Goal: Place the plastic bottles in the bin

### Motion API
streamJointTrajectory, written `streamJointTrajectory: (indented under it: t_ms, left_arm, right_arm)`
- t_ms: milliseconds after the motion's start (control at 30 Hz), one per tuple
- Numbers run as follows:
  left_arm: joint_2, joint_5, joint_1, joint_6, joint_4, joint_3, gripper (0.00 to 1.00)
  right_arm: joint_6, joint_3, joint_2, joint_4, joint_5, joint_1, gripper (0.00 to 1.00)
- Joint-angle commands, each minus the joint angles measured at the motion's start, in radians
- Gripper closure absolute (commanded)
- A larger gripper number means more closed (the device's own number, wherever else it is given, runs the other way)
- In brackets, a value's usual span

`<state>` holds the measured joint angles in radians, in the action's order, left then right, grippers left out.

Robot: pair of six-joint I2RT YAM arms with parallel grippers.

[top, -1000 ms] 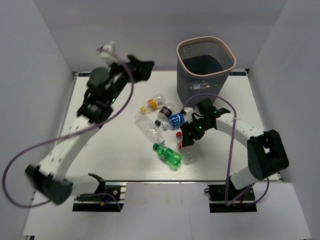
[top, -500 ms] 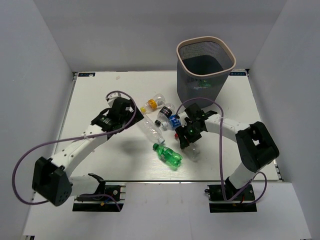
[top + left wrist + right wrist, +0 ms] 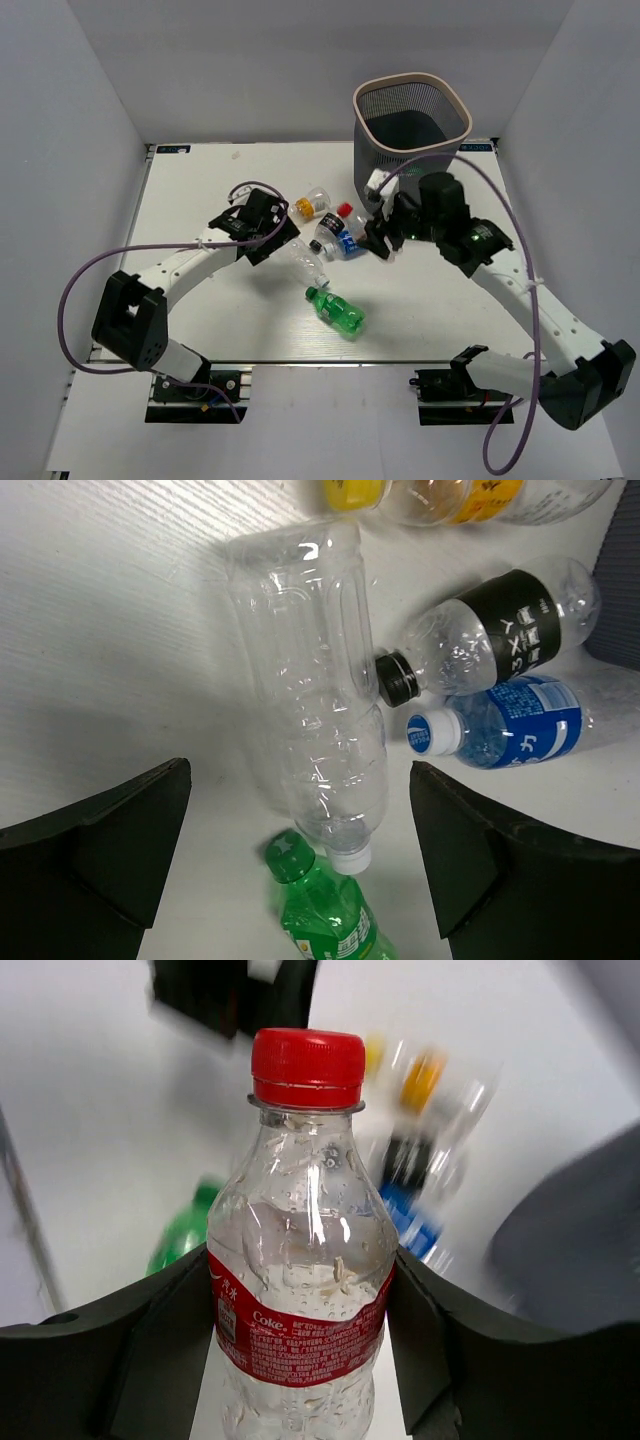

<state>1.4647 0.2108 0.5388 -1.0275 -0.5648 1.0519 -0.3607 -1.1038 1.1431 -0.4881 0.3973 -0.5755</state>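
Note:
My right gripper (image 3: 380, 234) is shut on a clear bottle with a red cap and red label (image 3: 350, 211), held above the table just in front of the bin (image 3: 410, 135). In the right wrist view the bottle (image 3: 305, 1190) stands between the fingers of that gripper (image 3: 300, 1270). My left gripper (image 3: 281, 240) is open and low over a clear label-less bottle (image 3: 305, 262). In the left wrist view its fingers straddle that bottle (image 3: 320, 680), and the gripper (image 3: 300, 800) is empty. A green bottle (image 3: 336, 311) lies nearer the front.
A black-label bottle (image 3: 328, 229), a blue-label bottle (image 3: 349, 242) and a yellow-cap bottle (image 3: 308, 205) lie clustered between the grippers. They show in the left wrist view too: black-label bottle (image 3: 490, 630), blue-label bottle (image 3: 510, 725), with the green bottle (image 3: 325, 910) below.
My left arm came down from high at the back to the clear bottle. My right gripper closed on the red-label bottle, lifted it off the table and moved up toward the bin.

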Motion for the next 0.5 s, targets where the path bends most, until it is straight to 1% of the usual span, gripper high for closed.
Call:
streamJointTrajectory:
  t_ms: [0, 33, 100, 133, 200, 233, 267, 300, 367, 400, 433, 467]
  left_arm:
    - [0.011, -0.04, 0.013, -0.017, 0.014, 0.033, 0.0]
    - [0.022, -0.04, 0.013, -0.017, 0.014, 0.043, 0.0]
    - [0.032, -0.05, 0.013, -0.017, 0.025, 0.052, 0.0]
    - [0.032, -0.05, 0.013, -0.017, 0.025, 0.053, 0.0]
    - [0.042, -0.06, 0.023, -0.017, 0.025, 0.053, 0.0]
    - [0.052, -0.06, 0.023, -0.017, 0.025, 0.062, 0.0]
    - [0.052, -0.06, 0.023, -0.017, 0.034, 0.062, 0.0]
    - [0.052, -0.06, 0.033, -0.017, 0.034, 0.062, 0.0]
    - [0.063, -0.06, 0.033, -0.008, 0.034, 0.062, 0.0]
    - [0.063, -0.06, 0.042, -0.008, 0.034, 0.062, 0.0]
    - [0.074, -0.06, 0.043, -0.008, 0.045, 0.071, 0.0]
    - [0.074, -0.06, 0.052, -0.008, 0.045, 0.071, 0.0]
  right_arm:
    - [-0.009, -0.114, 0.0, 0.258, 0.103, 0.0, 0.95]
    - [0.055, -0.179, 0.024, 0.299, 0.089, 0.002, 0.95]
    - [0.086, -0.217, 0.069, 0.409, 0.049, 0.003, 0.94]
    - [0.127, -0.261, 0.098, 0.475, 0.007, 0.005, 0.94]
    - [0.135, -0.3, 0.159, 0.604, -0.064, 0.002, 0.94]
    - [0.14, -0.315, 0.176, 0.67, -0.212, 0.002, 0.95]
    - [0.134, -0.35, 0.196, 0.724, -0.257, 0.003, 0.95]
    - [0.132, -0.394, 0.263, 0.743, -0.372, 0.005, 0.95]
    - [0.105, -0.439, 0.303, 0.796, -0.534, 0.023, 0.97]
    - [0.079, -0.5, 0.366, 0.806, -0.599, 0.04, 0.97]
    - [0.071, -0.524, 0.385, 0.806, -0.623, 0.049, 0.97]
    - [0.066, -0.569, 0.42, 0.778, -0.684, 0.068, 0.97]
